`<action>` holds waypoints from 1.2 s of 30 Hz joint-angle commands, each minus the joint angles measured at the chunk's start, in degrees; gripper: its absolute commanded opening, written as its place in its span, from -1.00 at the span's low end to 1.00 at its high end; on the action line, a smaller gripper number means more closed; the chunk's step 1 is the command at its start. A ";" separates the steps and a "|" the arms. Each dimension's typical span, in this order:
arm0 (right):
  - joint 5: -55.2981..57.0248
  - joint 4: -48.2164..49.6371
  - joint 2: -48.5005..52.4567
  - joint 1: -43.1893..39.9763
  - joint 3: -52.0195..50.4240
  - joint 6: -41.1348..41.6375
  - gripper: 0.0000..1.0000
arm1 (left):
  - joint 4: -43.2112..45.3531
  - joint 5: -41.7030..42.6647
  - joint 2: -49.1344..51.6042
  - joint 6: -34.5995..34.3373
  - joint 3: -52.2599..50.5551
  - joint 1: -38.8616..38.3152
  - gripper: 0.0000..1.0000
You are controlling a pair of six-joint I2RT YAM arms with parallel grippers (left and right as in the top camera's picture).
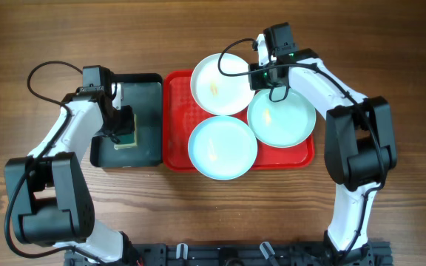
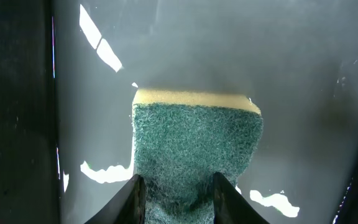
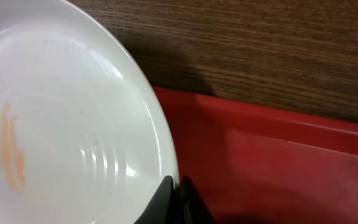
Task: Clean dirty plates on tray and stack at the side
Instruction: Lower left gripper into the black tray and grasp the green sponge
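Your right fingers point(image 3: 158, 207) pinch the rim of the white plate point(image 3: 61, 124), which bears an orange smear and overhangs the far rim of the red tray point(image 1: 176, 122). The near aqua plate point(image 1: 222, 148) and the right aqua plate point(image 1: 281, 117) lie on the tray beside it. Your left fingers point(image 2: 135, 199) clamp the green sponge point(image 2: 194, 143) inside the black tray point(image 1: 145, 111) on the worktop point(image 1: 405, 44).

white plate point(image 1: 220, 83) and two aqua plates point(image 1: 222, 148) point(image 1: 281, 117) sit on the red tray point(image 1: 174, 111), right gripper point(image 1: 256, 71) at the white rim.
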 commanded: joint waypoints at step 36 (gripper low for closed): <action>0.83 -0.09 0.96 0.02 -0.57 0.22 -0.88 | 5.77 1.53 -1.77 0.61 -7.08 0.04 -0.32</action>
